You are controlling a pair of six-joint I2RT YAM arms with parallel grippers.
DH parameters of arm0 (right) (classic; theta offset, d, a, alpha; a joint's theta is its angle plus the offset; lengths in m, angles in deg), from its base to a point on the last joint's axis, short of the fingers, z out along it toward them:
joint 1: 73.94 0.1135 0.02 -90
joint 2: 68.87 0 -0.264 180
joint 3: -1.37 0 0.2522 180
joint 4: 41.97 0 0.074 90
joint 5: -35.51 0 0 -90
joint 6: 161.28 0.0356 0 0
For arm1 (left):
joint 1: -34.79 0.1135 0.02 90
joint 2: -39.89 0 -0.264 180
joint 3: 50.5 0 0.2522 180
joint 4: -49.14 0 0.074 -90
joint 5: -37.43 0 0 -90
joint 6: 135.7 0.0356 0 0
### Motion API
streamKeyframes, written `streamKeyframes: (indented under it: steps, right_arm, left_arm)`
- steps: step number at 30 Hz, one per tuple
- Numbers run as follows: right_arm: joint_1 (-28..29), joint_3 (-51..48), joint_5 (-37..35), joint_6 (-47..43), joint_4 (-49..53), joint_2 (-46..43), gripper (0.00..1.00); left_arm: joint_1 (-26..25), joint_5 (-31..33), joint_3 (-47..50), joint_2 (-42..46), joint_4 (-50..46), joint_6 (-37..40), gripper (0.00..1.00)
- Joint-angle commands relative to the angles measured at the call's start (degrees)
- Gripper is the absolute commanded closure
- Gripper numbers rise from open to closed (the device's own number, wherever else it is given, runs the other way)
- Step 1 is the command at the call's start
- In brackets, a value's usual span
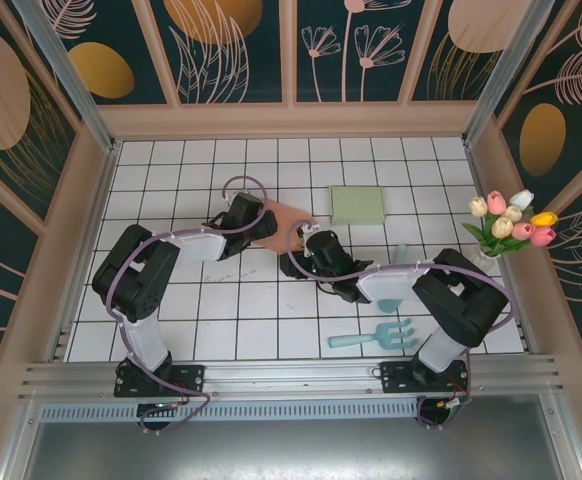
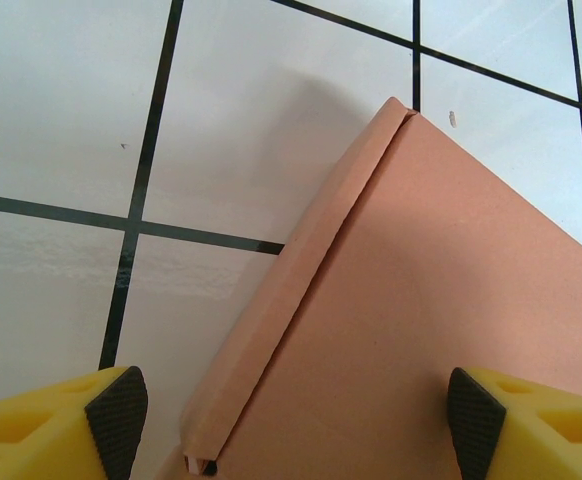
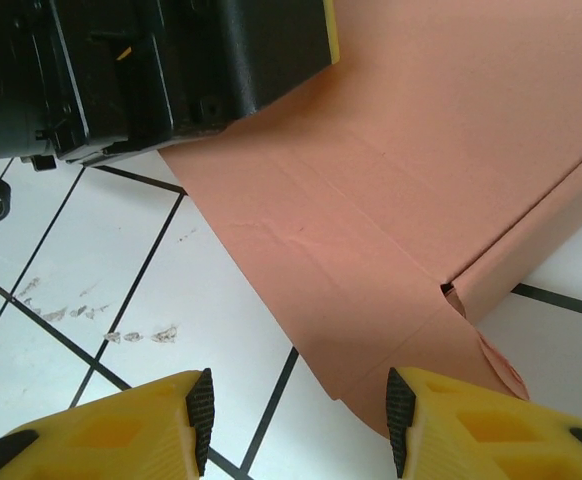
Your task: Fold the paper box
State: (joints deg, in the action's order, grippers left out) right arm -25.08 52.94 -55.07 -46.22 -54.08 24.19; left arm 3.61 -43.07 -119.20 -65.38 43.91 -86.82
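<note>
The salmon-pink paper box (image 1: pixel 289 214) lies flat on the white tiled table, mostly covered by both arms in the top view. In the left wrist view the box (image 2: pixel 431 300) shows a folded-up side flap (image 2: pixel 291 300) along its left edge. My left gripper (image 2: pixel 291 420) is open, its pads straddling that flap and panel from above. In the right wrist view the box (image 3: pixel 421 150) has a flat creased flap (image 3: pixel 371 300) pointing toward my open right gripper (image 3: pixel 299 420), whose right pad sits at the flap's corner. The left arm's black body (image 3: pixel 151 70) rests over the box.
A pale green flat box (image 1: pixel 357 205) lies at the back right. A teal toy fork (image 1: pixel 373 336) and a teal piece (image 1: pixel 398 254) lie near the right arm. Tulips (image 1: pixel 511 225) stand at the right wall. Wooden walls enclose the table.
</note>
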Motion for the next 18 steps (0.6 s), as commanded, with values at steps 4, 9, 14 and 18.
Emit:
streamKeyframes:
  steps: [4, 9, 14, 18]
  right_arm:
    - [0.18, 2.05, -2.05, 2.32, -1.77, 2.64, 0.49]
    - [0.18, 2.79, -2.25, 2.63, -1.9, 4.1, 0.49]
    - [0.18, 2.79, -2.94, 2.46, -1.86, 4.21, 0.49]
    - [-0.11, 3.23, -1.2, 2.44, -2.57, 4.84, 0.49]
  left_arm:
    - [0.24, 2.43, 2.07, -0.45, -4.54, 1.08, 0.2]
    - [0.27, 2.98, 2.11, -0.37, -4.71, 1.38, 0.2]
    - [0.29, 2.91, 2.24, -0.44, -4.5, 1.41, 0.2]
    - [0.3, 2.73, 2.38, -0.71, -4.32, 1.34, 0.2]
